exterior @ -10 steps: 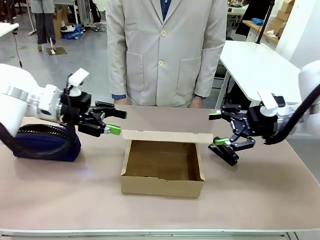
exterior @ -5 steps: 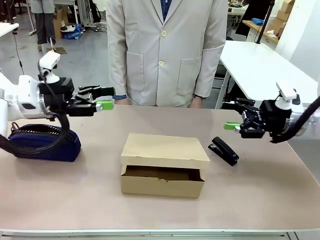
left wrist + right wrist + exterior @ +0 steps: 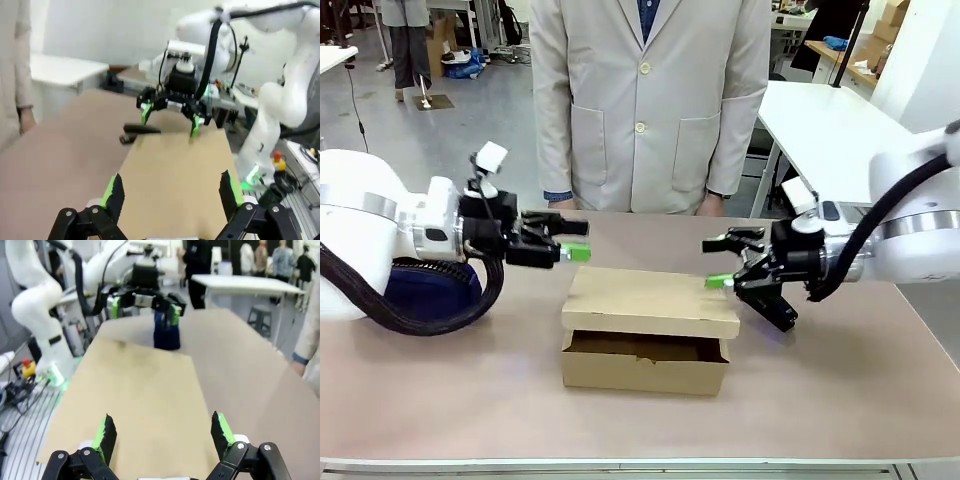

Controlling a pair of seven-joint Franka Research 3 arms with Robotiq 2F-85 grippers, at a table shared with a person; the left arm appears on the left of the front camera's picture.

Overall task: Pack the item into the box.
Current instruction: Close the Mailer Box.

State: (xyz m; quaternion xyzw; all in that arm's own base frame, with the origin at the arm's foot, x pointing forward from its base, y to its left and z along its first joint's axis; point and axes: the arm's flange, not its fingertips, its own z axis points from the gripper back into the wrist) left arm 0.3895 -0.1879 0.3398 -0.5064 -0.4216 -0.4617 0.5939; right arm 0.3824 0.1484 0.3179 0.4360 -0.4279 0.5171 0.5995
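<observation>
Cardboard box (image 3: 645, 335) sits mid-table, lid flap down as half second ago. Left gripper (image 3: 567, 240) and right gripper (image 3: 724, 261) have moved inward to lid's ends, both jaws spread, empty. Black stapler (image 3: 770, 306) partly behind right gripper. Item hidden.

Left arm: I reach in from 9 o'clock, forearm level, wrist pointing toward 3 o'clock.
Left gripper (image 3: 577, 241): my fingers are spread wide, green pads (image 3: 111, 188) apart with nothing between them.
Right arm: I come in from 3 o'clock, elbow raised, wrist aimed toward 9 o'clock.
Right gripper (image 3: 722, 262): my fingers are spread apart, pads (image 3: 218, 428) facing each other, nothing held.
Facing: my two grippers point at each other across the middle.
</observation>
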